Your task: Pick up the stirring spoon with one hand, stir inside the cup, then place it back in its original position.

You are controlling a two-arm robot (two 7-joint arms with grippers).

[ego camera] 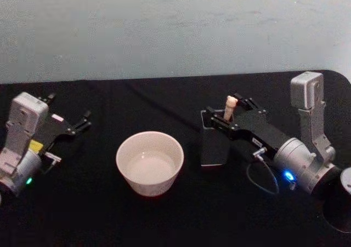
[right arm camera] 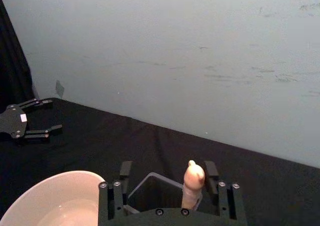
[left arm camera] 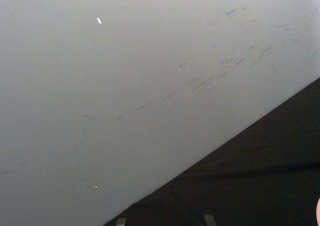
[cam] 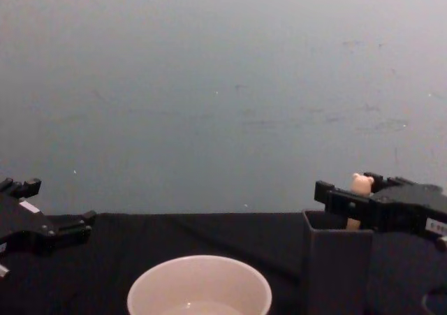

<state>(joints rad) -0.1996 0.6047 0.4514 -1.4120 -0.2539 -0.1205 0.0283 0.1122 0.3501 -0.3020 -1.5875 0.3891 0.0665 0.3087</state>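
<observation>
Head view: the right gripper [ego camera: 229, 114] is straddling the beige bear-topped stirring spoon [ego camera: 230, 107], fingers spread, no longer pinching. That spoon is standing in the dark grey square holder [ego camera: 213, 144] beside the round cream cup [ego camera: 149, 162]; the left gripper [ego camera: 82, 121] is idling spread, well left of the cup.

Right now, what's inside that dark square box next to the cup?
A stirring spoon stands in the dark grey holder; its beige bear-head handle pokes out between the open fingers of the right claw. The spoon's bowl and the holder's bottom are hidden by its walls.

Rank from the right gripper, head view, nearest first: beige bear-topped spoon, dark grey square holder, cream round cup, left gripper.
1. Beige bear-topped spoon: between the open fingers of the right gripper.
2. Dark grey square holder: directly under it.
3. Cream round cup: table centre.
4. Left gripper: far left, open.
</observation>
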